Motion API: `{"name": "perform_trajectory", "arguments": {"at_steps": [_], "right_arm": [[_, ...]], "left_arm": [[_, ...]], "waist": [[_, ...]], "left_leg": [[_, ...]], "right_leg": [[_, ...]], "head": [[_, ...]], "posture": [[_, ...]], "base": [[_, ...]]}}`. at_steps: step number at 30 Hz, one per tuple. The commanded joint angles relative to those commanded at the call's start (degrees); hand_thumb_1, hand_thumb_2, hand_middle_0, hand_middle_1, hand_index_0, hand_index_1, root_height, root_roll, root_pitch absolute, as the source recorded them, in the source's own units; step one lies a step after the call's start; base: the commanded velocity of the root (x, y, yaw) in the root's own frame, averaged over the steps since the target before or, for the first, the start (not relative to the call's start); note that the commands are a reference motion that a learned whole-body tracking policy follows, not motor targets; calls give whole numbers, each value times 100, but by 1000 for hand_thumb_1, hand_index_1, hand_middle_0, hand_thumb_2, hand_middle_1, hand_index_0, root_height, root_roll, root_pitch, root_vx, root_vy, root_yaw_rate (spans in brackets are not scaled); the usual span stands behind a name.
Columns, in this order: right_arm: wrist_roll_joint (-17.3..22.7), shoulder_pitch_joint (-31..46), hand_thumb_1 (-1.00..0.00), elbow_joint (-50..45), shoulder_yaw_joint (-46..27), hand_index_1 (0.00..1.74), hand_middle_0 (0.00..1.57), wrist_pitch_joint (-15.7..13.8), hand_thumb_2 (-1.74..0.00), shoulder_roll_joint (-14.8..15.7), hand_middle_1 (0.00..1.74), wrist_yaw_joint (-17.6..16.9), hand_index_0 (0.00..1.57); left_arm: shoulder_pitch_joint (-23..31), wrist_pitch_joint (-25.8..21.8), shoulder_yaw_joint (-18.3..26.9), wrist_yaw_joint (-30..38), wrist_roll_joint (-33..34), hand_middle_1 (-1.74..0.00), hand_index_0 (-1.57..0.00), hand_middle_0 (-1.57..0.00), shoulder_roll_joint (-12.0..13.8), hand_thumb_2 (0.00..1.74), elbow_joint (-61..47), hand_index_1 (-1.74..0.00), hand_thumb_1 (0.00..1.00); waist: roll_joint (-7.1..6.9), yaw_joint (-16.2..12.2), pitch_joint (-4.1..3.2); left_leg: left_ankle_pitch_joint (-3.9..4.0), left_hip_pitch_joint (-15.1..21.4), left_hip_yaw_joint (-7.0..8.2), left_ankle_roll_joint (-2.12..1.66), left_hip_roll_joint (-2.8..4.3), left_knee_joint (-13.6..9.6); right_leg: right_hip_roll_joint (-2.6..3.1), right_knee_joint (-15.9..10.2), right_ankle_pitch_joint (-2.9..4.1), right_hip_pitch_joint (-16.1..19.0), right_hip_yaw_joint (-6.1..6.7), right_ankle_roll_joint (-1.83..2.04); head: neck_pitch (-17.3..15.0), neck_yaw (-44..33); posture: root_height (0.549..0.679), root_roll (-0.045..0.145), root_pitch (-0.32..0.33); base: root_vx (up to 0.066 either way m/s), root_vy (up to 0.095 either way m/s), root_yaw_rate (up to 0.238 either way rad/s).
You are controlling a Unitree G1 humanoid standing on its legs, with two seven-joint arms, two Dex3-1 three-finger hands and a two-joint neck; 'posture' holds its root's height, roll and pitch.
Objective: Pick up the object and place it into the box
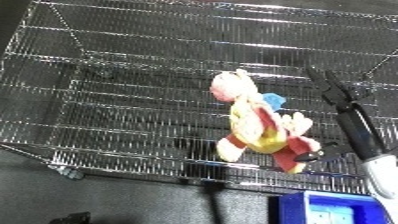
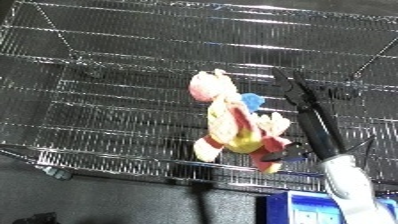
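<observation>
- Plush toy (image 1: 256,125): pink head, yellow body, lies inside your wire bin (image 1: 107,100).
- Your right hand (image 2: 306,107): fingers straight, apart, beside the toy, not gripping.

Lab-like setup: wire mesh bin (image 1: 107,100)

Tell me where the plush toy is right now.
The plush toy is inside the wire bin, right of centre near its front edge, with the right hand, fingers straight, just to its right.

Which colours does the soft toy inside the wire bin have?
The soft toy is mainly yellow and red, with a pink head and a blue patch; the left eye view shows it best.
</observation>
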Motion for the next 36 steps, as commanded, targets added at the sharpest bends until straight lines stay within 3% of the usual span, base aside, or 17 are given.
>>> {"name": "perform_trajectory", "arguments": {"at_steps": [7, 15, 29, 36], "right_arm": [[67, -812, 0, 770, 750, 0, 0, 183, 0, -289, 0, 132, 0], [-52, -1663, 0, 1828, 1591, 0, 0, 336, 0, -207, 0, 232, 0], [-528, -2531, 0, 3977, 2437, 0, 0, 314, 0, 473, 0, 337, 0], [-499, -2654, 0, 5132, 2463, 0, 0, 424, 0, 994, 0, 475, 0]], "left_arm": [[26, -58, -197, -52, -138, -1740, -1570, -1570, 134, 1740, -22, -1740, 1000], [81, -147, -354, -68, -218, -1740, -1570, -1570, 184, 1740, -46, -1740, 1000], [15, -284, -502, -4, -280, -1740, -1570, -1570, 233, 1740, -67, -1740, 1000], [-95, -301, -524, 0, -235, -1740, -1570, -1570, 199, 1740, -86, -1740, 1000]], "waist": [[57, 117, 45], [160, 247, 184], [335, 446, 420], [379, 478, 449]], "left_leg": [[13, -93, -17, -22, -12, 26], [20, -282, -84, -32, -50, 138], [49, -620, -184, -35, -108, 264], [42, -623, -159, -37, -96, 253]], "right_leg": [[-5, 23, 32, -103, 4, 2], [-21, 97, 74, -261, -6, -5], [-39, 118, 184, -534, 3, -2], [-50, 93, 190, -523, 0, -9]], "head": [[145, 186], [167, 473], [497, 850], [605, 856]], "posture": [[634, 45, -135], [632, 42, -123], [630, 37, -95], [631, 37, -92]], "base": [[11, 0, -1], [-2, 3, 20], [-14, 8, 7], [-11, 5, -5]]}}
